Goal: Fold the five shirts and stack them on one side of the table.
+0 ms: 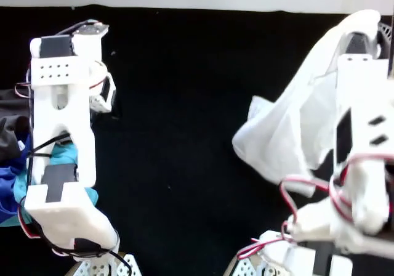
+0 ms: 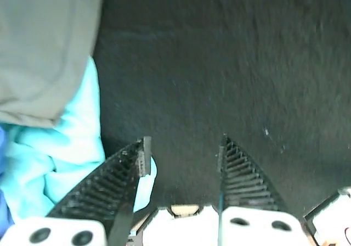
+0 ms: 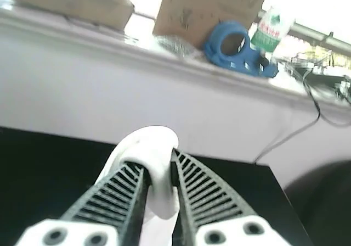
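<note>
Pinching white shirt (image 3: pixel 146 140) above table (image 1: pixel 184 134): right tool (image 3: pixel 157 159); left tool (image 2: pixel 185 143) spread beside turquoise shirt (image 2: pixel 68 141).

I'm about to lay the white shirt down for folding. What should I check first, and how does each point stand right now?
1. Hold on the white shirt: ok. The right gripper has its fingers shut on a fold of cloth.
2. Left gripper free to help: ok. It is open, with nothing between its fingers.
3. Landing spot: ok. The middle of the table is bare.
4. Shirt spread out: not ok. It hangs bunched.
5. Other shirts out of the way: ok. The teal shirt and the rest lie heaped at the table's edge.
6. How many shirts are in that heap: cannot tell.
</note>
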Controlling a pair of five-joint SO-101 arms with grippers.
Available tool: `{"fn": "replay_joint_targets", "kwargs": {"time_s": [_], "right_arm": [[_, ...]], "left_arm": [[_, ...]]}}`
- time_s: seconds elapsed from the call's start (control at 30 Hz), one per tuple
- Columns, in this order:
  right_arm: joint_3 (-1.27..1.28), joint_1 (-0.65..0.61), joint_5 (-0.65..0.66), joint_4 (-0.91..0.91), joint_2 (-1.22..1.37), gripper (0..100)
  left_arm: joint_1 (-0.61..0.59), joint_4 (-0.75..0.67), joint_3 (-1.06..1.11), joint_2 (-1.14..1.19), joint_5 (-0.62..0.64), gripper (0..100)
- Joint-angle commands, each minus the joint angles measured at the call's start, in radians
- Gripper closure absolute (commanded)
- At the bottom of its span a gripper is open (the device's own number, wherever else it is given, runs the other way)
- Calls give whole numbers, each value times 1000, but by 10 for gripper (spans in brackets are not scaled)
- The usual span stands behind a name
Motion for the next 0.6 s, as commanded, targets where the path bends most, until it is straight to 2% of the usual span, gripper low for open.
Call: {"fn": "replay_joint_targets", "kwargs": {"time_s": [0.0,0.2,0.4,0.57], "right_arm": [[45,-35,-8,-77,-68,992],[254,-42,-124,-225,-38,992],[567,-41,-121,-401,124,992],[722,-45,-120,-527,311,992]], "left_arm": [[31,11,73,-64,6,796],[93,11,170,-64,8,796],[237,-15,176,-62,8,796],[380,-77,177,-62,9,794]]}}
